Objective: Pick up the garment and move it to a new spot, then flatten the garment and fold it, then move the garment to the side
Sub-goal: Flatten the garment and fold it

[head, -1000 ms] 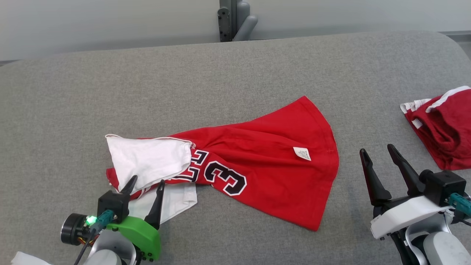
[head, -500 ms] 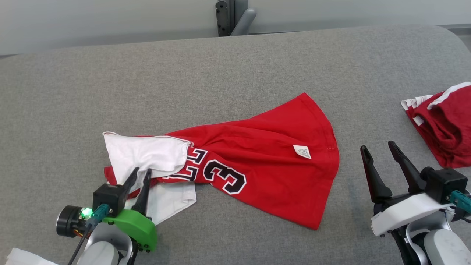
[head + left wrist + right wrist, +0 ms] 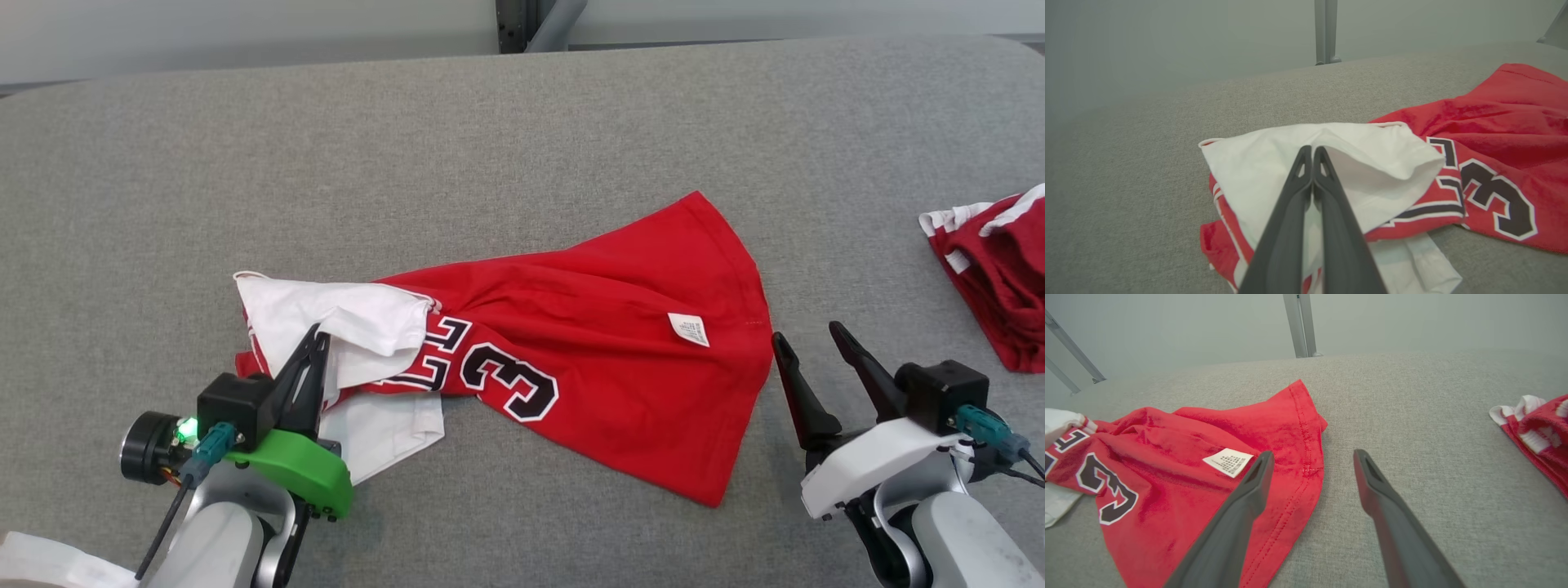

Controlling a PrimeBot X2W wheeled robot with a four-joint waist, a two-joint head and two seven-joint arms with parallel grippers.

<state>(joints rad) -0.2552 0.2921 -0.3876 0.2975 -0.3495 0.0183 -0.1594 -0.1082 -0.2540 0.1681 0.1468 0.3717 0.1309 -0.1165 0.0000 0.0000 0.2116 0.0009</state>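
The garment (image 3: 604, 359) is a red jersey with a black-and-white number and white sleeves, lying crumpled on the grey padded table (image 3: 490, 147). My left gripper (image 3: 318, 335) is shut on the white sleeve fold at the garment's left end; in the left wrist view the fingers (image 3: 1312, 149) meet with the white cloth peaked at their tips. My right gripper (image 3: 811, 336) stands open just right of the garment's red hem, holding nothing. In the right wrist view the right gripper (image 3: 1313, 455) has one finger over the hem of the garment (image 3: 1208, 428) and the other over bare table.
Another red garment with white trim (image 3: 996, 278) lies bunched at the table's right edge, also in the right wrist view (image 3: 1535, 428). A grey metal post (image 3: 531, 16) stands behind the table. Something white shows at the lower left corner.
My left gripper went from open to shut on the white sleeve. My right gripper has come closer to the red hem. The head camera has shifted a little.
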